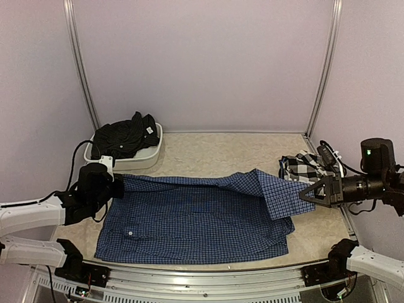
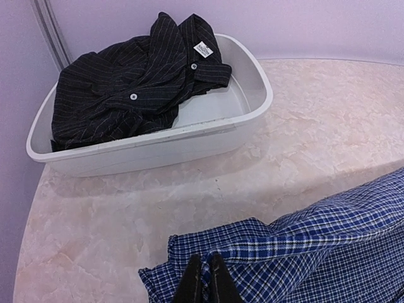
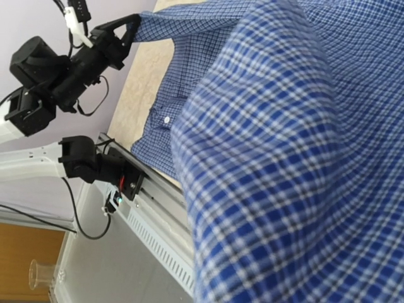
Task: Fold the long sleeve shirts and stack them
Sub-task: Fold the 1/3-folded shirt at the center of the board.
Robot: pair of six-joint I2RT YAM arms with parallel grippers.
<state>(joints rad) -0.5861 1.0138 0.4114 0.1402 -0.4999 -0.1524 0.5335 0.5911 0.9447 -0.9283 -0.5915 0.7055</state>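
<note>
A blue checked shirt [image 1: 196, 218] lies spread across the beige surface [image 1: 208, 148], lower centre. The left hand [image 1: 120, 187], fingers pressed together, pinches its left edge. The right hand [image 1: 302, 196] meets its right edge, gripper shut on the cloth. Upper left, a black shirt [image 1: 123, 139] fills a white tub [image 1: 153, 153], its collar tag [image 2: 202, 48] unreadable. A black-and-white checked shirt [image 1: 304, 167] lies crumpled at right.

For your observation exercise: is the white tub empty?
No, a dark pinstriped shirt lies bunched inside the white tub.
</note>
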